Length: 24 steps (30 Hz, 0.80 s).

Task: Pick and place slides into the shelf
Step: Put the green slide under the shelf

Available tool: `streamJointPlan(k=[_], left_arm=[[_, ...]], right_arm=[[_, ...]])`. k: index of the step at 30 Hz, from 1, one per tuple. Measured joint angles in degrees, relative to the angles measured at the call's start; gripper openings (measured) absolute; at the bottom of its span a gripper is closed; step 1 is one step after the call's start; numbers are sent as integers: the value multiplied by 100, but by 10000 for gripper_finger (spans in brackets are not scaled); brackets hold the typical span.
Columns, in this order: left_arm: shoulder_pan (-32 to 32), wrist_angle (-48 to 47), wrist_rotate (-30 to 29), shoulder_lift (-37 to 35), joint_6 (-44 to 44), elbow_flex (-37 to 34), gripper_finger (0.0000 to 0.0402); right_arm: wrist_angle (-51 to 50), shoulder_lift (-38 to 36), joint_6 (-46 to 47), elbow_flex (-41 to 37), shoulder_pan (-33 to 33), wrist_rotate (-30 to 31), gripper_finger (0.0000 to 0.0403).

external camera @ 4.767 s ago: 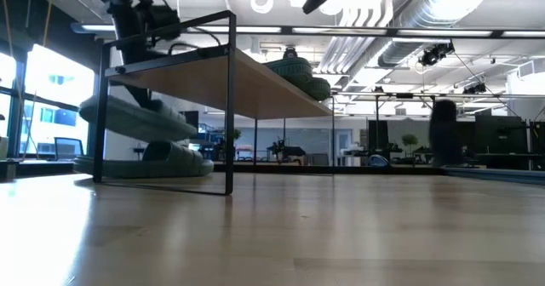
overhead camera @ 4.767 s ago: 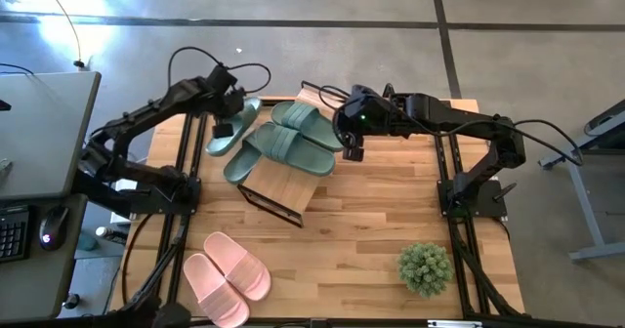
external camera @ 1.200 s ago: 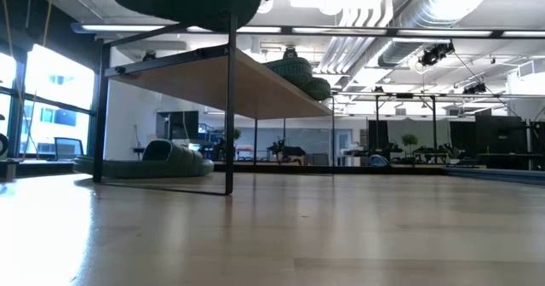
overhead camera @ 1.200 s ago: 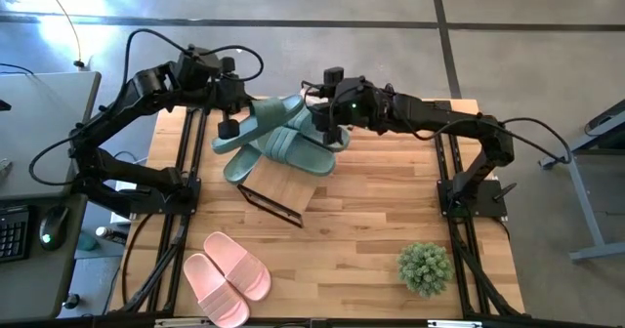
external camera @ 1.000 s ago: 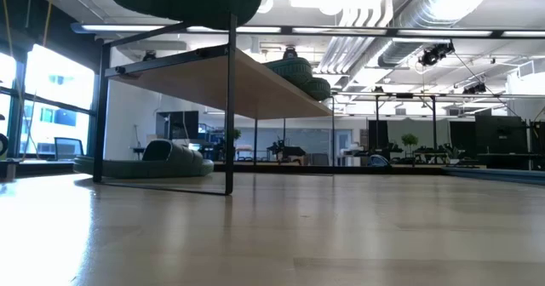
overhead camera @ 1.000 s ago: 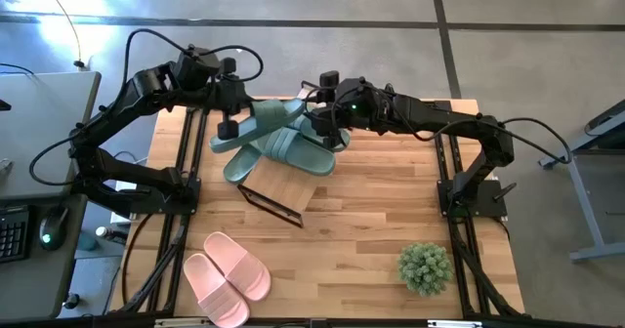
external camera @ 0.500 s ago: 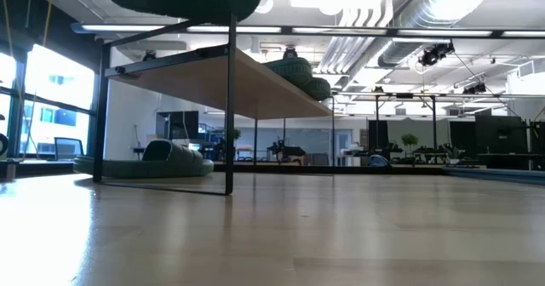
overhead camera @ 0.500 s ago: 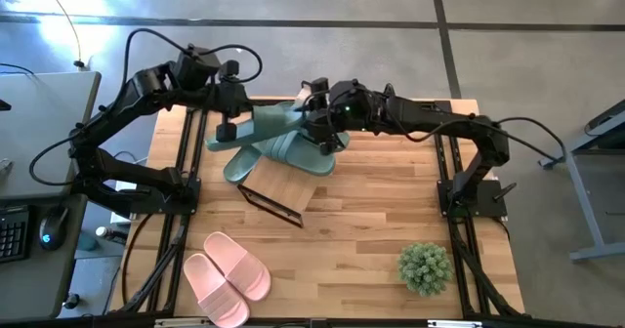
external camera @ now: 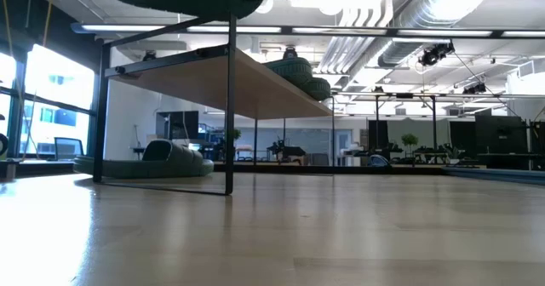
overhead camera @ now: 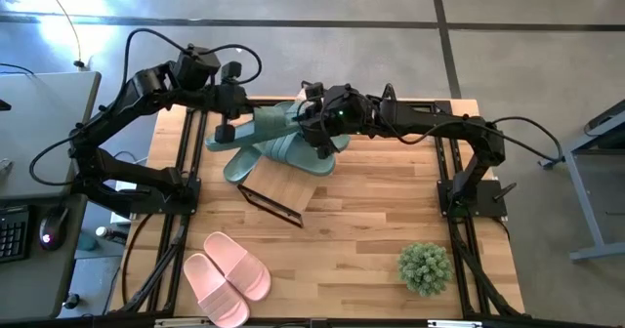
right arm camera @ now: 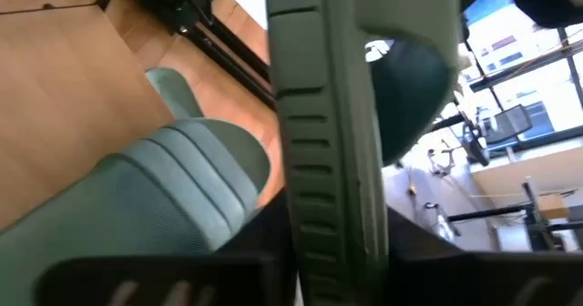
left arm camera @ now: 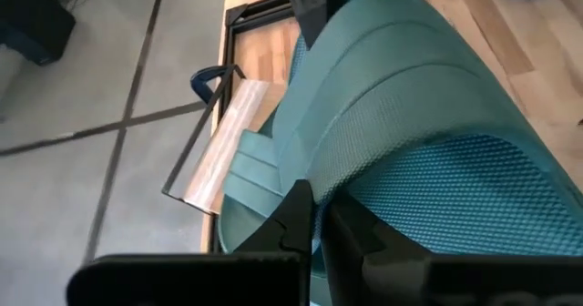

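Slides partly shelved; one green slide (overhead camera: 269,125) is held aloft above the shelf (overhead camera: 281,187).
It is clamped at one end by the left gripper (overhead camera: 227,123) and pinched at the other by the right gripper (overhead camera: 314,125). Green slides (overhead camera: 303,152) are already laid on the shelf; another green slide (external camera: 145,163) lies on the table under its top plank, and the pink pair (overhead camera: 226,276), well apart from the shelf, is yet to be placed.

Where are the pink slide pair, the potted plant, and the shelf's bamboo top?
Pale pink rubber slide pair (overhead camera: 227,278), high view, on one strap.
Small green potted plant (overhead camera: 425,266), high view, on its foliage.
Light bamboo shelf top (overhead camera: 281,185), high view, on bare plank.
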Motion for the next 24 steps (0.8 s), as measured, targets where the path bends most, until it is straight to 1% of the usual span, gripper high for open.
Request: streamJointPlan(k=[2,3,7,10,14,17,20,24], left_arm=[[0,6,-2,0,159,0,6],[0,6,-1,0,232,0,10],[11,1,37,0,498,0,36],[13,-13,204,-21,700,0,56],[11,-9,327,-165,948,0,83],[10,12,331,-341,1204,1,101],[11,48,201,-562,1410,2,115],[7,269,182,-810,1615,2,123]], right_arm=[[-52,0,118,0,0,-13,18],[-65,0,178,0,0,-7,14],[-125,0,333,0,-2,59,20],[-179,-3,402,-2,-11,95,11],[-300,-111,532,-2,-7,187,11],[-488,-334,549,-7,-15,385,11],[-792,-634,746,-7,-18,402,10],[-1220,-1021,1021,-7,-12,369,10]])
